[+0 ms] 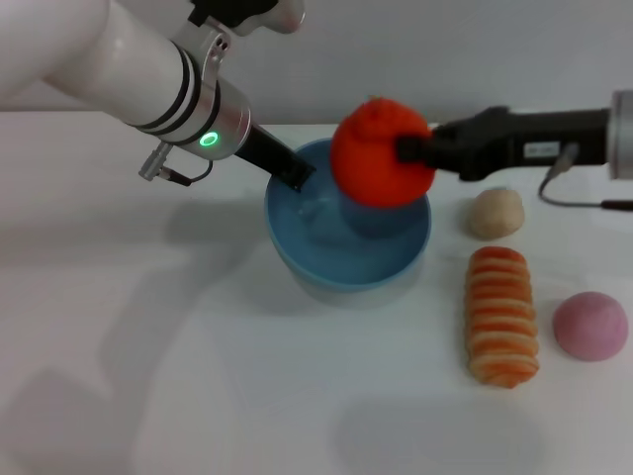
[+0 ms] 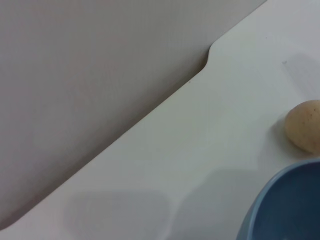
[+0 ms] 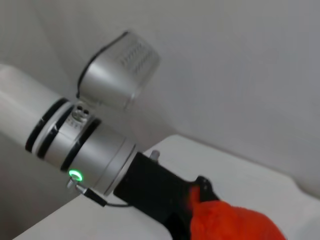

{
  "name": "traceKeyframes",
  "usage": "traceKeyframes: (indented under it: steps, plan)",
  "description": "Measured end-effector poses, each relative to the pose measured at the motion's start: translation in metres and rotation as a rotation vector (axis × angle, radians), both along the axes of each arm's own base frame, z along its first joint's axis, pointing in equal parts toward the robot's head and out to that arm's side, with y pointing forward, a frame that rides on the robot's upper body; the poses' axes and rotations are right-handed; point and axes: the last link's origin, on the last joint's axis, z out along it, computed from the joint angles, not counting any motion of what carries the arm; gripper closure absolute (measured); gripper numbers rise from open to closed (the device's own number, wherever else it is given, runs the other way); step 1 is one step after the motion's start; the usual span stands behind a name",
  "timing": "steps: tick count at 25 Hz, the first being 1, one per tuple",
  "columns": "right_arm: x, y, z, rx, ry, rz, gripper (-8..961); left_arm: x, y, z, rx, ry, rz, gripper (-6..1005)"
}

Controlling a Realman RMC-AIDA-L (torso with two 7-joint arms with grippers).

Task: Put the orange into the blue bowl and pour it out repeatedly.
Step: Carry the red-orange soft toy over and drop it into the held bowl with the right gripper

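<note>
The blue bowl [image 1: 346, 242] stands on the white table in the middle of the head view. My left gripper [image 1: 297, 175] reaches in from the back left and is shut on the bowl's rim. My right gripper [image 1: 407, 148] comes in from the right and is shut on the orange [image 1: 376, 153], holding it in the air above the bowl's back right part. The bowl's inside looks empty. The left wrist view shows a piece of the bowl's rim [image 2: 280, 210]. The right wrist view shows the orange [image 3: 235, 222] close by and my left arm's wrist [image 3: 90, 150] behind it.
To the right of the bowl lie a beige ball [image 1: 495, 213], a long orange-striped bread loaf [image 1: 501, 315] and a smooth pink ball [image 1: 590, 325]. The beige ball also shows in the left wrist view [image 2: 305, 125]. A grey wall bounds the table at the back.
</note>
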Motion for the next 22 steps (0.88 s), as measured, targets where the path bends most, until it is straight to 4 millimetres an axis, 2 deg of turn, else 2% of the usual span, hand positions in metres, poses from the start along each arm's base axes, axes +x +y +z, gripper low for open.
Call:
traceKeyframes:
  steps: [5, 8, 14, 19, 22]
  plan:
    - [0.005, -0.001, -0.020, -0.074, 0.016, -0.044, 924, -0.002, 0.001, 0.000, 0.009, -0.006, 0.001, 1001]
    - [0.005, -0.001, -0.021, -0.077, 0.019, -0.048, 924, -0.004, 0.001, 0.001, 0.013, -0.008, 0.006, 1000]
    - [0.006, -0.002, -0.023, -0.080, 0.013, -0.033, 841, -0.004, 0.001, -0.001, 0.020, -0.011, 0.002, 1001]
    - [0.008, -0.002, -0.018, -0.060, 0.025, -0.040, 743, -0.007, 0.002, 0.000, 0.023, -0.012, 0.006, 1001]
    - [0.013, -0.001, -0.002, 0.012, 0.073, -0.029, 684, -0.010, 0.002, 0.000, 0.031, -0.016, 0.013, 1000]
